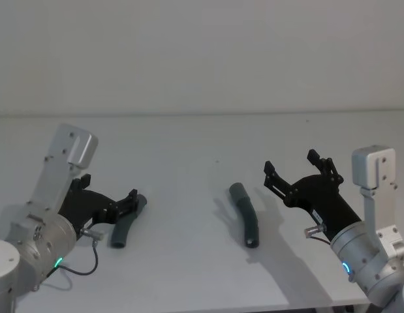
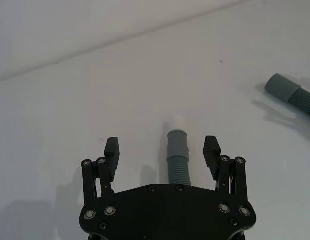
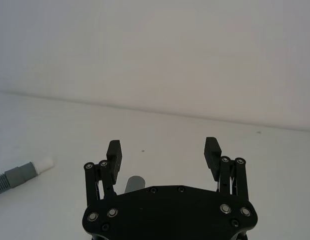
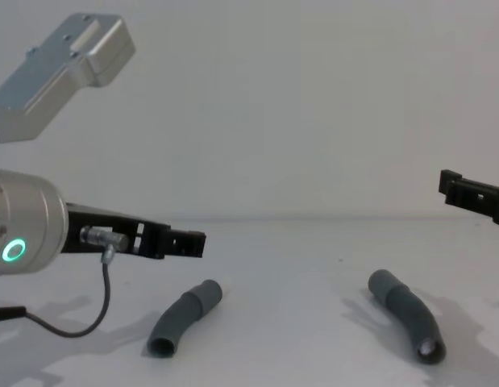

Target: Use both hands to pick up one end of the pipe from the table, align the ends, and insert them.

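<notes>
No text can be read (nor any numbers).

Left tool (image 2: 162, 149) & right tool (image 3: 163, 149): matt black plastic, linkage fingers (image 2: 112, 150) w/ blocky tips. Rounded black palm plate (image 2: 165, 212) dotted w/ silver screws (image 2: 109, 210). Both arms silver-grey, cylindrical. Left arm (image 4: 23, 230) has green ring light (image 4: 13, 251) & thin black cable (image 4: 96, 310) off a metal plug (image 4: 100, 236). Right arm (image 1: 361, 251) has blue-green light (image 1: 346, 268). Boxy silver housing (image 1: 71, 149) on each, w/ small screw dots.
</notes>
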Available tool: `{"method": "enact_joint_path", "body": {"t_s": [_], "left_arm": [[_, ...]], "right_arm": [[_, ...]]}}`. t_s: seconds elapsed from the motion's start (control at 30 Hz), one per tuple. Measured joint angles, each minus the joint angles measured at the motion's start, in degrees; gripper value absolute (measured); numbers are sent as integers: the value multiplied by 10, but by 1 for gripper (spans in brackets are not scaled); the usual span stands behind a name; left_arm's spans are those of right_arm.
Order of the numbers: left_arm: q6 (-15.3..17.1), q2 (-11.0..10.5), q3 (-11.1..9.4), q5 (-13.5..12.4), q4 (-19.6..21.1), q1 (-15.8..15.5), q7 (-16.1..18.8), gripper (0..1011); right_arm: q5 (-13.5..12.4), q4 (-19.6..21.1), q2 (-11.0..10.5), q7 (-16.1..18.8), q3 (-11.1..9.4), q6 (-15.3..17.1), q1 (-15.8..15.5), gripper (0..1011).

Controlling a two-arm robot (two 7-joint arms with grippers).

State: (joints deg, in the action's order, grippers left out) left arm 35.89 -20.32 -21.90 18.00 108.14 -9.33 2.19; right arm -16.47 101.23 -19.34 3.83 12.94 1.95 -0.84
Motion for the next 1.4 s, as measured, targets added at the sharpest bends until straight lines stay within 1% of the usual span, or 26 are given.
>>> {"method": "enact_joint_path", "body": {"t_s": [0.23,0.5,0.83,1.03,1.4], "left_arm": [[22,1,1,7,-16,-14,-14,1001],[46,0,-3,11,-43,-40,-36,1001],[68,1,-16,11,-75,-73,-63,1001],[80,3,-27,8,-95,-94,-78,1001],[90,11,-43,0,-122,-115,-93,1001]], "right_arm": [[0,0,0,0,0,0,0,1004],[0,0,0,0,0,0,0,1004],[0,0,0,0,0,0,0,1004],[0,0,0,0,0,0,0,1004],[0,0,0,0,0,0,0,1004]]}}
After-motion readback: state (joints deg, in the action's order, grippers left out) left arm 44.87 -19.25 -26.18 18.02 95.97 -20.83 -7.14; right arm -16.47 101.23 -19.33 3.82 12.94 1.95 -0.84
